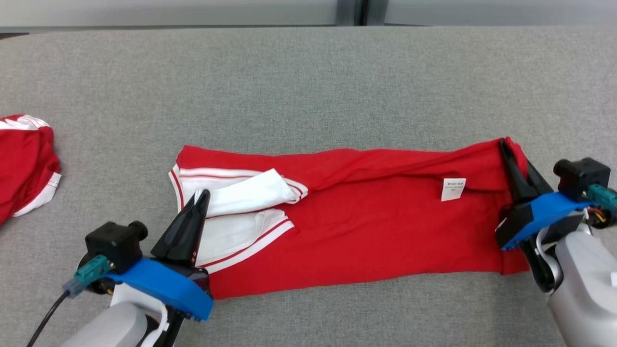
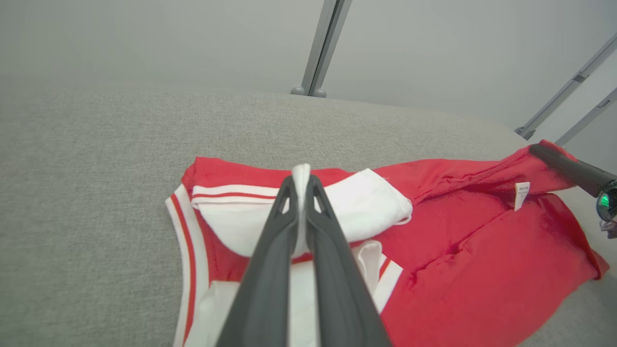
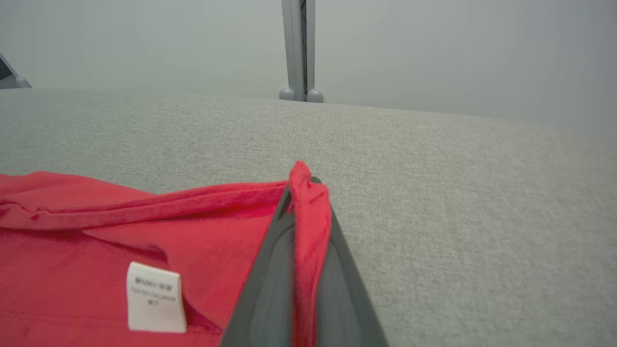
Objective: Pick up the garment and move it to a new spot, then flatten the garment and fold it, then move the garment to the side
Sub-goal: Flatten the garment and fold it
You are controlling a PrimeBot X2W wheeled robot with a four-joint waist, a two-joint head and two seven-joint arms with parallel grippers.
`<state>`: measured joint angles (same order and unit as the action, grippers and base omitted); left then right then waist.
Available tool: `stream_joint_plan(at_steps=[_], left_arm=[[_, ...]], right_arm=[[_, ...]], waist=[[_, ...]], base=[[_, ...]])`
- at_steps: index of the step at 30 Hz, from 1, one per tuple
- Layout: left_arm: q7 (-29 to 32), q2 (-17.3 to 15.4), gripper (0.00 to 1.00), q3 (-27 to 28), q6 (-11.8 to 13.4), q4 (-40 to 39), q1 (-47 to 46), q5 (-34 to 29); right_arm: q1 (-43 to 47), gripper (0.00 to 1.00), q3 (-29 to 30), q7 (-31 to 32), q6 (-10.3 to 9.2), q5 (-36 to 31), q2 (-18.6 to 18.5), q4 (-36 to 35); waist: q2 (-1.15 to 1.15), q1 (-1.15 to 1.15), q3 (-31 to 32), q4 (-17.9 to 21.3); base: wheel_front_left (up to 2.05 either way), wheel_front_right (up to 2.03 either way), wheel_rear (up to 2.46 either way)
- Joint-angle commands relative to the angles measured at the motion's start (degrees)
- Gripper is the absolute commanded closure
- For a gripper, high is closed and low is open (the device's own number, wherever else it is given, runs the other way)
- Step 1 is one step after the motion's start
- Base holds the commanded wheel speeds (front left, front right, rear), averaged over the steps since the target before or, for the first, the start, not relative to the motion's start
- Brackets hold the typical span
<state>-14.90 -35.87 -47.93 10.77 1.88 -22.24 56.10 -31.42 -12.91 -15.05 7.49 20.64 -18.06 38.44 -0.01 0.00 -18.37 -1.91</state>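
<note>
Clamping the garment (image 1: 376,226), left gripper (image 1: 204,193) and right gripper (image 1: 503,142); at head view's left, another red cloth (image 1: 21,159).

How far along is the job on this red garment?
Done: the garment lies spread long and fairly flat on the grey table. In hand: the left gripper pinches white fabric at one end, the right gripper red fabric at the other. Left: finishing the fold and moving it aside.

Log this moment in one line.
phase: fold; left gripper: shut on garment, white part; right gripper: shut on garment, red edge; garment: spread on table; other red garment: far left
</note>
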Motion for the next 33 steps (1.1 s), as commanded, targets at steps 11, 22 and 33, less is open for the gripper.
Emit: stream_joint_plan(at_steps=[11,22,33], left_arm=[[-0.33,4.0,0.0,8.38,0.84,-1.25,8.73,-5.54],[-0.34,15.96,0.0,33.4,0.94,-6.06,16.61,-25.36],[-0.28,25.47,0.0,47.81,-4.86,-2.43,20.95,-40.54]], right_arm=[[10.69,0.0,7.25,-0.16,0.01,-2.05,2.87,-10.65],[11.32,0.0,10.16,-0.08,0.01,-3.16,2.32,-12.47],[6.24,0.0,10.33,2.4,0.01,1.2,5.64,1.6]], waist=[[0.01,0.0,3.41,0.45],[0.01,0.0,4.95,0.45],[0.01,0.0,4.94,-0.69]], base=[[0.0,0.0,0.0],[0.0,0.0,0.0],[0.0,0.0,0.0]])
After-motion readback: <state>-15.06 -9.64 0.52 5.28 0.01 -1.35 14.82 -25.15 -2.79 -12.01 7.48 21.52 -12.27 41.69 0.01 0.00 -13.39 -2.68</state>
